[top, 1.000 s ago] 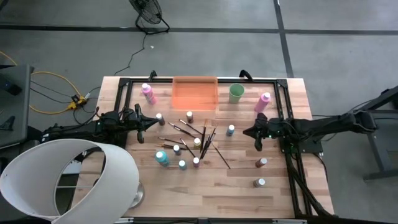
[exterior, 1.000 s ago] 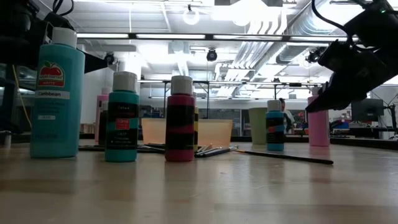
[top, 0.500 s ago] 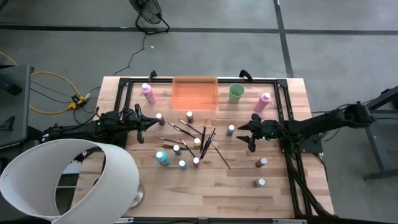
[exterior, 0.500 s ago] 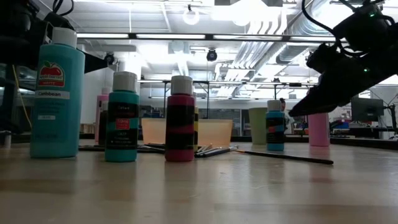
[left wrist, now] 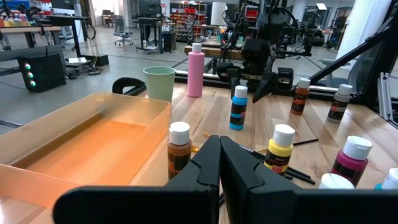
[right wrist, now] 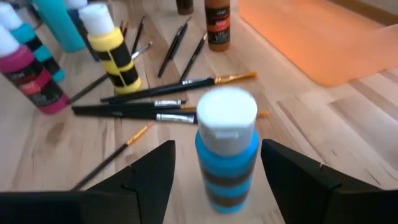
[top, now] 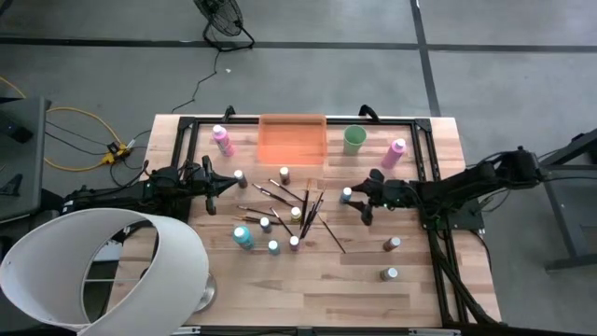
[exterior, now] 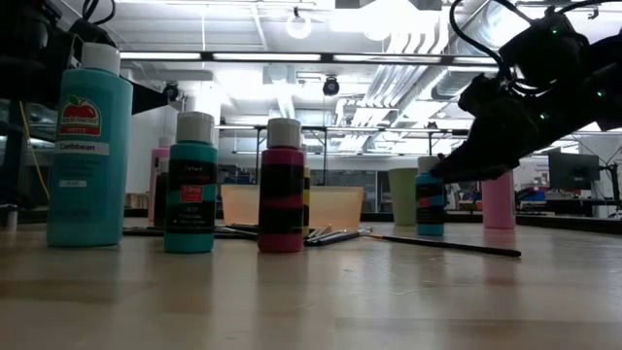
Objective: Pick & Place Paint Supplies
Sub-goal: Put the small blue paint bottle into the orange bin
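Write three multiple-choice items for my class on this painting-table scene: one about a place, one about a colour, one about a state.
1. Where does the right end effector sit?
A. over the orange tray
B. at the blue bottle
C. off the table

2. What colour is the cup beside the orange tray?
A. light green
B. red
C. black

3. How do the right end effector's fingers stand?
A. shut on a paintbrush
B. shut on nothing
C. open

Answers:
1. B: the right wrist view shows the blue bottle between its fingers.
2. A: the high view shows it light green.
3. C: the fingers stand apart on either side of the bottle, not touching it.
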